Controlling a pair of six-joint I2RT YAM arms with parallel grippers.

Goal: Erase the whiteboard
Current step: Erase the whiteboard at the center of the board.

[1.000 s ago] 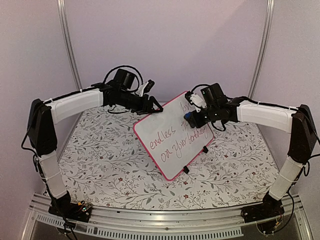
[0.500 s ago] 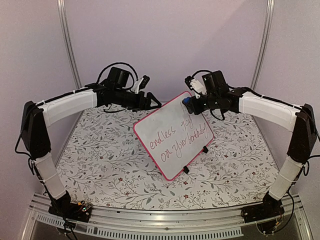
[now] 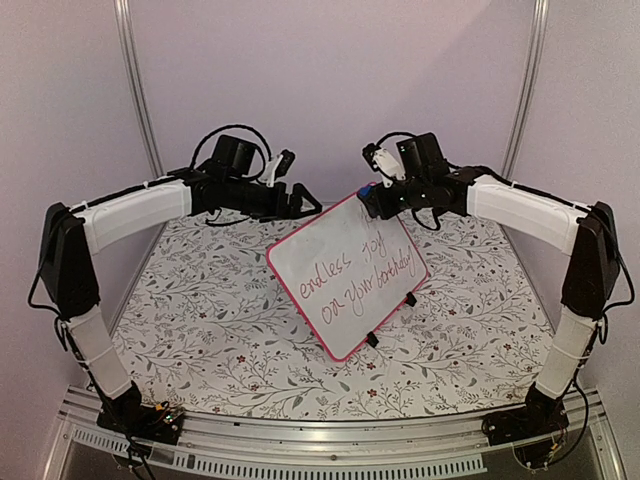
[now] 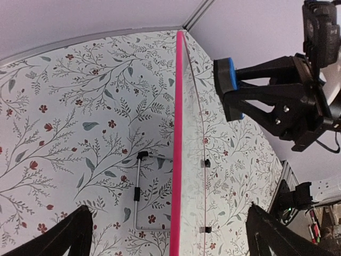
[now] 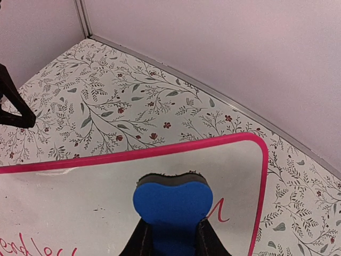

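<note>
Your right gripper [image 5: 171, 241] is clamped on the blue eraser [image 5: 171, 205] — its dark felt edge points ahead, toward the whiteboard [image 5: 80, 192]. Red writing shows beside the eraser on either side. Beyond the pink frame lies the floral tablecloth [image 5: 122, 101].

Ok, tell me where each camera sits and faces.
Top external: high behind the robot, looking down on the pink-framed white whiteboard; left arm and right arm show whole.
Left wrist: beside the whiteboard, looking edge-on along it; open left gripper at bottom.
Right wrist: faces the whiteboard's front; right gripper clamps the blue eraser block.
Both wrist views share that eraser.
</note>
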